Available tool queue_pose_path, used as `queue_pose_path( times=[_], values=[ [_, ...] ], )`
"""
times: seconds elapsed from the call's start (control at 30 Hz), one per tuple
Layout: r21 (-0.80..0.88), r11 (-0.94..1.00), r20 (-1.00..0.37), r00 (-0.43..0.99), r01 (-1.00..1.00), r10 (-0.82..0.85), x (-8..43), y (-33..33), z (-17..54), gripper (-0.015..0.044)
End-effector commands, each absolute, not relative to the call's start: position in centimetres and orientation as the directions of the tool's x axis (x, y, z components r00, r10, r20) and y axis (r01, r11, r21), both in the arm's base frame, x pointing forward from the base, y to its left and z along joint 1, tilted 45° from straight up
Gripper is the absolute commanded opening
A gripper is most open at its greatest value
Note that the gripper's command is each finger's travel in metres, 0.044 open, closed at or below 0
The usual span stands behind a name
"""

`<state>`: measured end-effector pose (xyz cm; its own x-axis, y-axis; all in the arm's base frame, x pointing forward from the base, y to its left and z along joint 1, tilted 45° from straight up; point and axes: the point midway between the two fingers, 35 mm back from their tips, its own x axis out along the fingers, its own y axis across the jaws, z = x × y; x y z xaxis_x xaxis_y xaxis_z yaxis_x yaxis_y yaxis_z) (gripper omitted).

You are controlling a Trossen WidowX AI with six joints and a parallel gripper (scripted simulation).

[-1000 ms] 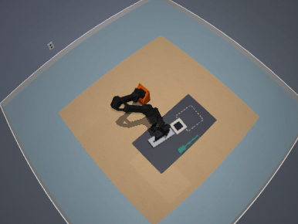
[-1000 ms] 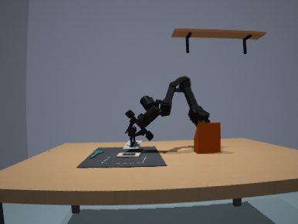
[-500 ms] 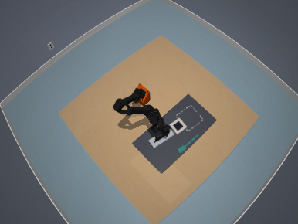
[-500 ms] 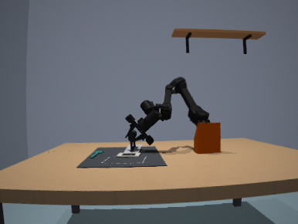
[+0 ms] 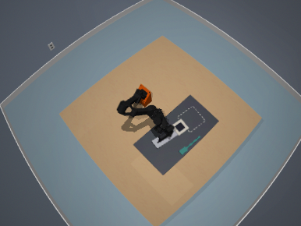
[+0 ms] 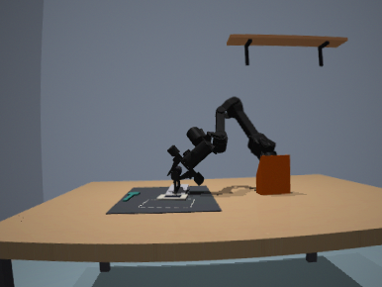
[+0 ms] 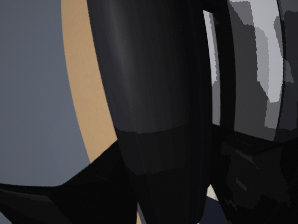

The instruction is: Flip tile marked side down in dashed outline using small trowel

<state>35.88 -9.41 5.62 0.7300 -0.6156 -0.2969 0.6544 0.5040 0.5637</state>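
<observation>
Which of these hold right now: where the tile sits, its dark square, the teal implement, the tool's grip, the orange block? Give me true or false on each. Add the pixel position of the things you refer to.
1. The tile (image 5: pixel 180 127) (image 6: pixel 165 197) lies fully inside the dashed outline (image 5: pixel 193 118) (image 6: pixel 168 205). False: it lies mostly outside, at one side of it.
2. The tile's dark square faces up. True.
3. The teal implement (image 5: pixel 189 146) (image 6: pixel 131 196) lies on the mat (image 5: pixel 160 160) (image 6: pixel 203 204), apart from the tile. True.
4. The tool (image 5: pixel 163 139) (image 6: pixel 176 190) (image 7: pixel 162 129) is open and empty. False: it is shut on something, apparently the pale flat trowel (image 5: pixel 157 143) (image 6: pixel 183 187).
5. The orange block (image 5: pixel 146 98) (image 6: pixel 274 174) stands on the mat. False: it stands on the table (image 5: pixel 101 117) (image 6: pixel 317 213).
</observation>
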Motion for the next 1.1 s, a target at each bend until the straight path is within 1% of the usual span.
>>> queue_pose_path(
  times=[0.0,0.57,1.07],
  values=[
    [0.565,0.504,-0.300,0.731,0.654,-0.613,36.1,-8.8,4.9,0.0000],
    [0.566,0.503,-0.299,0.732,0.653,-0.613,36.5,-6.9,3.0,0.0000],
    [0.625,0.451,-0.348,0.745,0.637,-0.569,36.5,-6.1,4.3,0.0000]
  ],
)
